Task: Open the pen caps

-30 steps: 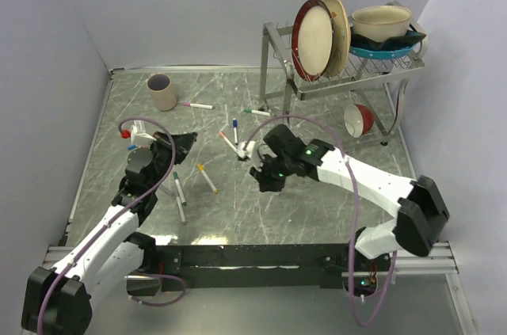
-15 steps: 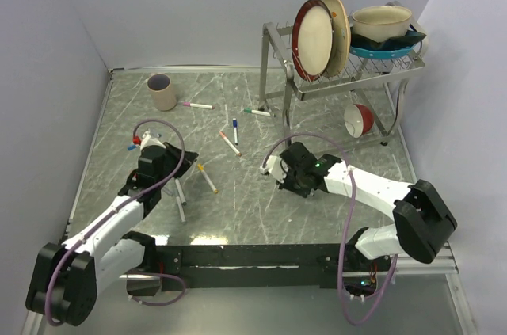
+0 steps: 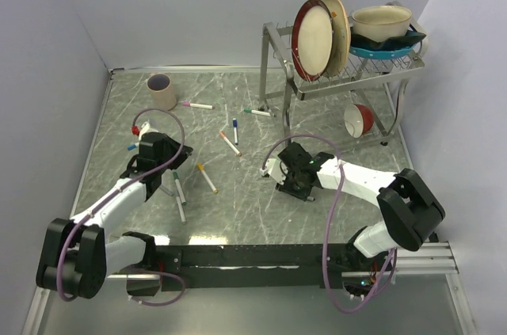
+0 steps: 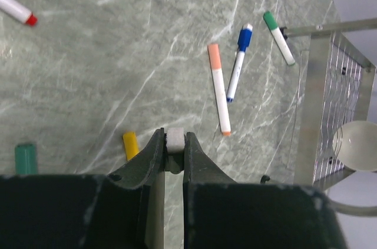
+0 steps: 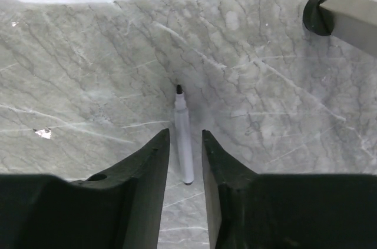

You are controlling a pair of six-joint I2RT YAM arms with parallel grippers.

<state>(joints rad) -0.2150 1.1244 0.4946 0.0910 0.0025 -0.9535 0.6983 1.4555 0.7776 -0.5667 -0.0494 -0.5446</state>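
My left gripper [image 3: 161, 159] [image 4: 174, 143] is shut on a short white-grey stub; I cannot tell whether it is a cap or a barrel end. A yellow cap [image 4: 129, 145] and a green cap [image 4: 25, 158] lie just ahead of it. Orange-capped [image 4: 218, 87], blue-capped [image 4: 238, 63] and green-capped [image 4: 278, 28] pens lie farther off. My right gripper [image 3: 282, 177] [image 5: 185, 143] is open, low over the table. It straddles an uncapped white pen [image 5: 181, 125] with a black tip, which lies flat between the jaws.
A beige cup [image 3: 162, 91] stands at the back left, with a pink-capped pen [image 3: 196, 104] beside it. The metal dish rack [image 3: 341, 74] with plates and bowls stands at the back right, a red bowl [image 3: 360, 119] under it. A rack foot [image 5: 324, 5] is near my right gripper.
My right gripper dropped to the table near the rack and opened, around the uncapped pen already lying there. My left gripper moved down and stayed shut on its piece.
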